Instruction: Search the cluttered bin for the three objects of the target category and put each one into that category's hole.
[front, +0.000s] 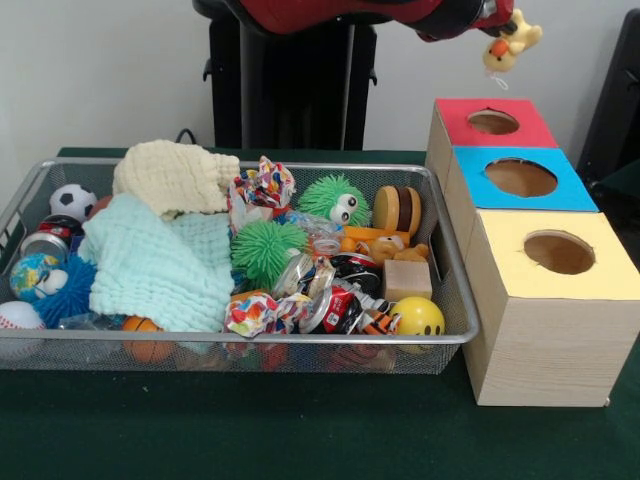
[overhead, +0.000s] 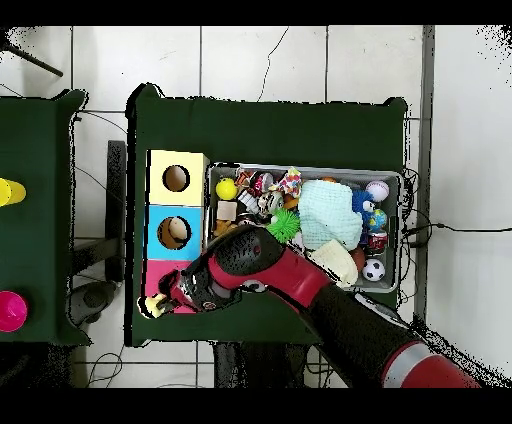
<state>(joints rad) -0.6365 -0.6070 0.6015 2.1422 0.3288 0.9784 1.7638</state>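
Green cloth covers the table. At the front view's upper right, the gripper (front: 492, 22) holds the yellow duck (front: 509, 44) above the red box (front: 492, 123); soft, light plush, best pinched mid-body.

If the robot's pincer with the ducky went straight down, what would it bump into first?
Probably the red-topped box. The pincer, shut on the yellow duck, hangs above it. From overhead the duck looks near that box's outer edge, so it might miss the hole.
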